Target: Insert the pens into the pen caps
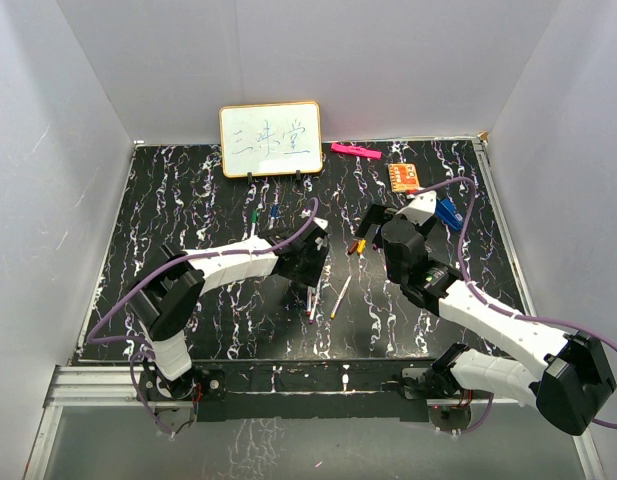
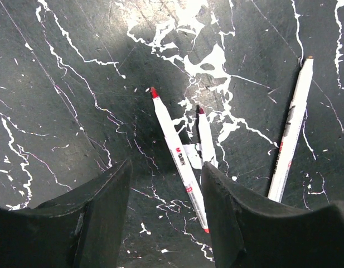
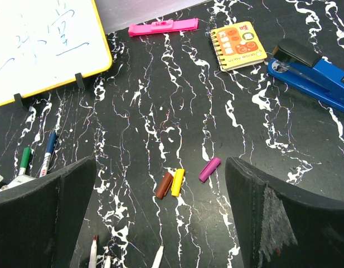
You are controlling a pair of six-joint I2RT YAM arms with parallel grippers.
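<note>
Black fingers [image 2: 99, 206] of the left tool [image 2: 166, 167] stand wide apart above the worktop [image 2: 60, 84]. The red-tipped pen [image 2: 174, 148] lies slantwise in the gap. A second pen [image 2: 204, 137] runs just beside it and under one finger, and a third pen [image 2: 291, 128] lies outside that finger. The grasp should centre on the red-tipped barrel and close square across it, or the neighbour may be pinched too. The right tool [image 3: 160, 164], open wider and holding nothing, has the brown cap [image 3: 163, 185], yellow cap [image 3: 177, 182] and purple cap [image 3: 209, 169] just ahead of it.
</note>
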